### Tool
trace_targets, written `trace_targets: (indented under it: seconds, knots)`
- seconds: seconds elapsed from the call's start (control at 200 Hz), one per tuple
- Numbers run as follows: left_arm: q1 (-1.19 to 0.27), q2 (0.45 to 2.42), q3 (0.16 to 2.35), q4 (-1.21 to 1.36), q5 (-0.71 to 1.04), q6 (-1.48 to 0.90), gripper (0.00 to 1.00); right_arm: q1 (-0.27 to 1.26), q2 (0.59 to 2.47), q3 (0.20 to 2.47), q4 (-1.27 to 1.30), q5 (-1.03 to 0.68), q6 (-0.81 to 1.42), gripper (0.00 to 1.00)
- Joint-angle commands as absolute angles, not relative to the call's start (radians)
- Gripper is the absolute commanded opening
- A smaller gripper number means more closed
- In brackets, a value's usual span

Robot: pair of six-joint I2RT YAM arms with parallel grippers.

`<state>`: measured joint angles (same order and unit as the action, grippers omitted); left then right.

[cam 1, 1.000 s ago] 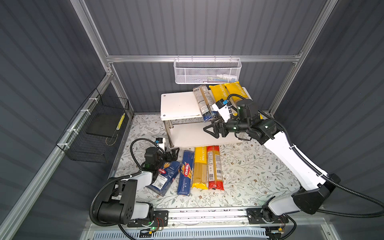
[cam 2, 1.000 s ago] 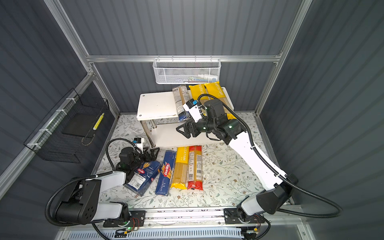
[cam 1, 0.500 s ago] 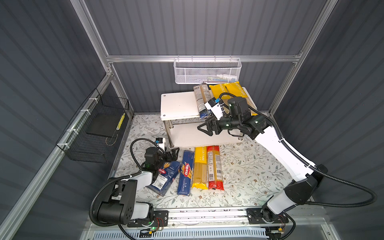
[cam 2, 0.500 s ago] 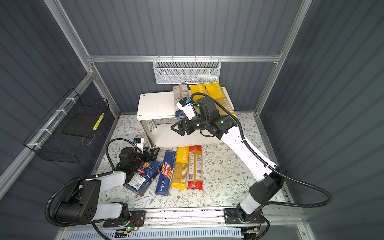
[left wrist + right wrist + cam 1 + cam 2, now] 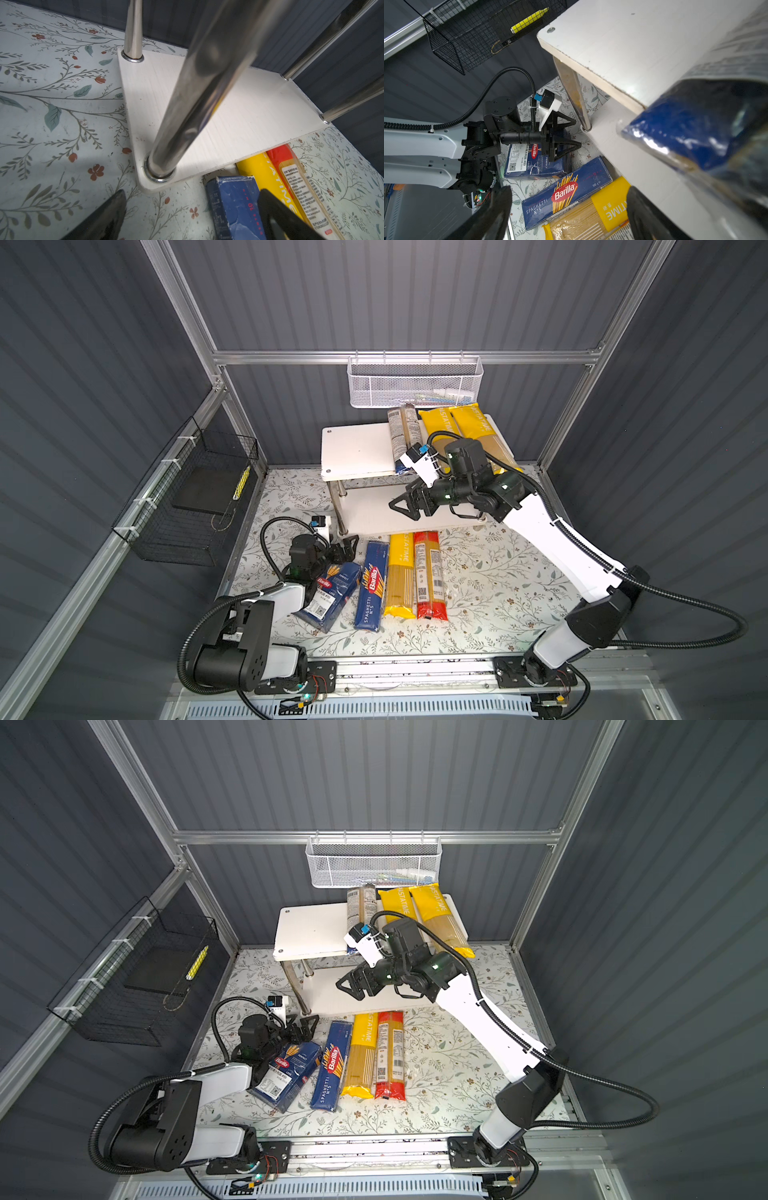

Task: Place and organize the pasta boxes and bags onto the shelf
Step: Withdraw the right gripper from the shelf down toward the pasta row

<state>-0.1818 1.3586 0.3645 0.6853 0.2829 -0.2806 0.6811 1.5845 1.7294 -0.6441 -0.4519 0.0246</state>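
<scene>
Pasta is split. On the shelf's (image 5: 357, 452) top board, upper centre of a top view, lie the blue bag (image 5: 401, 433) and 2 yellow bags (image 5: 440, 427) side by side. The wide box (image 5: 332, 593), narrow box (image 5: 372, 585), loose yellow bag (image 5: 400, 572) and red bag (image 5: 430, 572) lie on the table at lower centre. The right gripper (image 5: 401, 506) hangs mid-frame, jaws spread, empty. The left gripper (image 5: 347, 545), beside the wide box, is likewise spread. Likely next is a table bag: grasp mid-length across its width, draw it clear of the lower board, lift level.
</scene>
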Motion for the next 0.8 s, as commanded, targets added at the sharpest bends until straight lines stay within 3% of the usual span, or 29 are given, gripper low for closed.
trace_targets:
  seconds: [0.0,0.215,0.375,0.79]
  knots:
    - [-0.191,1.361,0.332,0.587,0.293,-0.306,0.99,0.698,1.523,1.666,-0.654,-0.388,0.015,0.88]
    - [-0.19,1.343,0.319,0.594,0.279,-0.308,0.99,0.71,1.421,1.494,-0.61,-0.293,0.062,0.9]
    - [-0.19,1.348,0.322,0.593,0.275,-0.31,0.99,0.713,1.339,1.333,-0.551,-0.18,0.108,0.99]
    - [-0.19,1.319,0.299,0.61,0.257,-0.314,0.99,0.712,1.244,1.079,-0.512,-0.04,0.282,0.99]
